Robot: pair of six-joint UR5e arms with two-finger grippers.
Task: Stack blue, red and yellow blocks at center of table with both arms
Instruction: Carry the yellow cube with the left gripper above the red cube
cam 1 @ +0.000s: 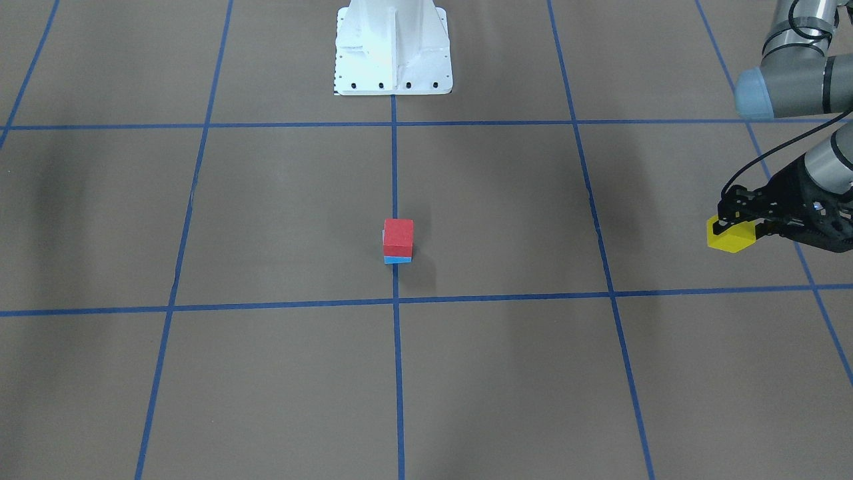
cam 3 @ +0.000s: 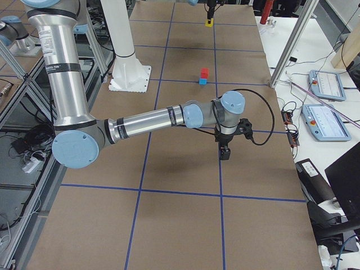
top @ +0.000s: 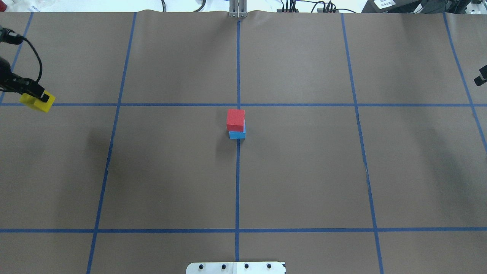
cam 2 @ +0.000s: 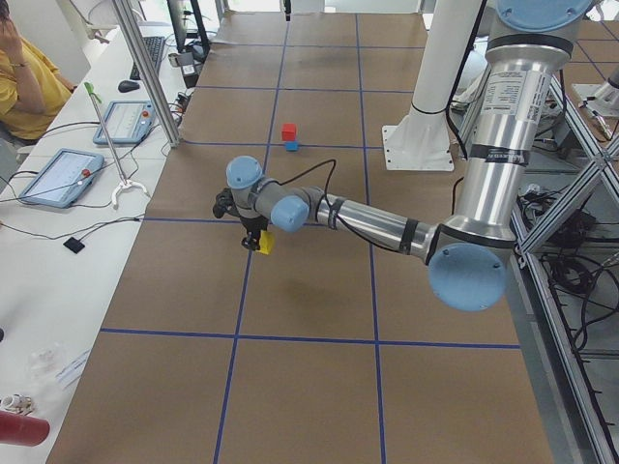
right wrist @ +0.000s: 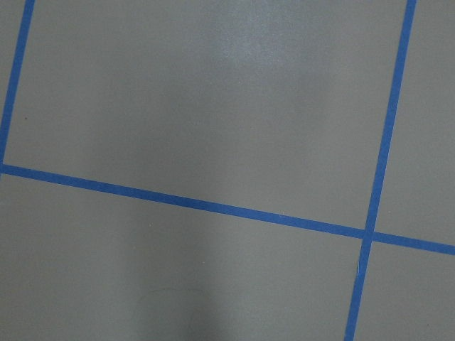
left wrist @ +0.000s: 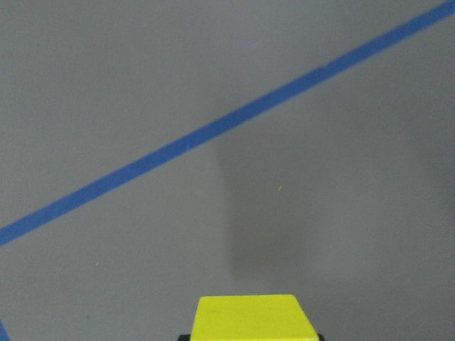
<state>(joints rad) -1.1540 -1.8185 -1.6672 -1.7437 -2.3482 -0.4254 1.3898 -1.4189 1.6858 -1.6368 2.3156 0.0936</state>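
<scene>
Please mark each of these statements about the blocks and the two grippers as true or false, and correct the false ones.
1. The red block lies on top of the blue block. True.
2. The left gripper is shut on the yellow block. True.
3. The yellow block already sits on top of the red block. False: it is in the left gripper, near the table's side and far from the stack.
4. The right gripper holds the blue block. False: the blue block is at the bottom of the stack, apart from that gripper.
5. The stack stands on the blue tape line that runs down the table's middle. True.
</scene>
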